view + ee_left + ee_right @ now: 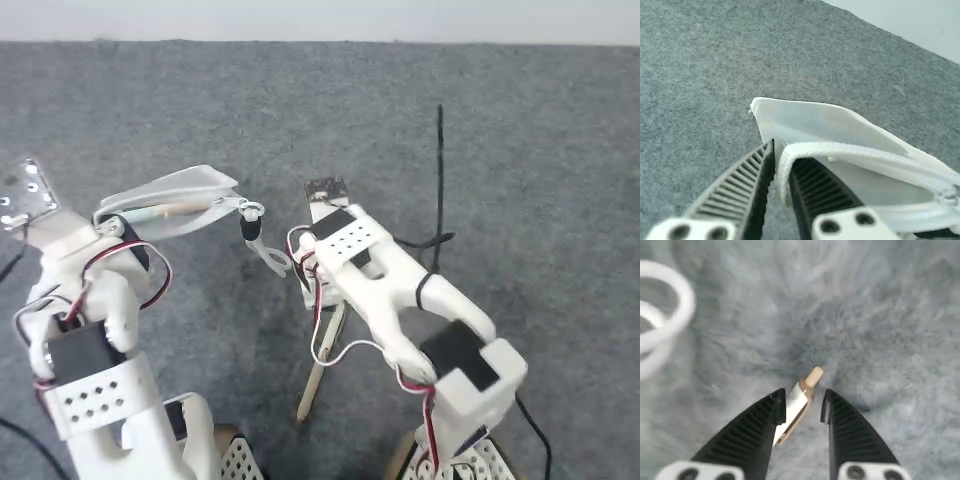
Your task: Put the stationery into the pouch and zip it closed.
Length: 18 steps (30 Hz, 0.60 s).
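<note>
1. Gripping the toothed zip rim of the white, translucent soft-plastic pouch (165, 205), the left gripper (780, 155) is clenched on it, its ribbed black jaws pressed to either side of the rim. The pouch hangs lifted off the grey, fuzzy carpet (520, 150), and a pale stick-like item shows through its wall.
2. At the pouch's right end sits a small ring-shaped zip pull (253, 211), and a white cord loop (273, 260) lies just below it.
3. Further right of the pouch, the right gripper (804, 394) has its jaws apart and grasps nothing. They straddle the push-button end of the slim wooden pen (799, 405), which lies on the carpet. One jaw is just beside the shiny clip and the other stands apart from it.
4. The step in hand appears to be picking up this pen. It would go best with the jaws centred over the shaft and closing on the wood rather than the slick clip, since a thin round pen can roll on the pile.
5. The pouch film looks limp and likely to sag, so the left gripper should keep the mouth steady and open while the pen is fed in lengthways.
</note>
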Each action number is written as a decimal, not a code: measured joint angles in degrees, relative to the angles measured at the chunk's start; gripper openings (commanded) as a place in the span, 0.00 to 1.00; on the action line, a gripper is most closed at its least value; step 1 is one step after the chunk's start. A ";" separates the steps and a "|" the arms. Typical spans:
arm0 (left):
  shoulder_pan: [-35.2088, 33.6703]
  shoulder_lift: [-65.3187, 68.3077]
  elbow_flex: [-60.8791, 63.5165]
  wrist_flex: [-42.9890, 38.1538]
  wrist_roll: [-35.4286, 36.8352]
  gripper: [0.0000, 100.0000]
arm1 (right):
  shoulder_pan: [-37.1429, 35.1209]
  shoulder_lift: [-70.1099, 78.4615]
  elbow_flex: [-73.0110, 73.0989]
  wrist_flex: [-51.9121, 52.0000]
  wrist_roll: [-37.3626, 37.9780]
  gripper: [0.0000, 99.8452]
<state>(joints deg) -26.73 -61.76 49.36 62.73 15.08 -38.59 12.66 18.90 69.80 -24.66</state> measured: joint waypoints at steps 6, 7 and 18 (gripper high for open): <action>0.00 0.00 0.00 0.00 0.00 0.01 | 0.00 2.99 -0.62 -0.44 0.00 0.11; 0.00 0.00 0.00 0.00 0.00 0.01 | 0.00 3.08 -0.62 -0.53 0.00 0.11; 0.00 0.00 0.00 0.00 0.00 0.01 | 0.35 3.08 -0.62 -0.53 2.02 0.01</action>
<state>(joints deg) -26.73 -61.76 49.36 62.73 15.08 -38.24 15.74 18.29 69.27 -22.64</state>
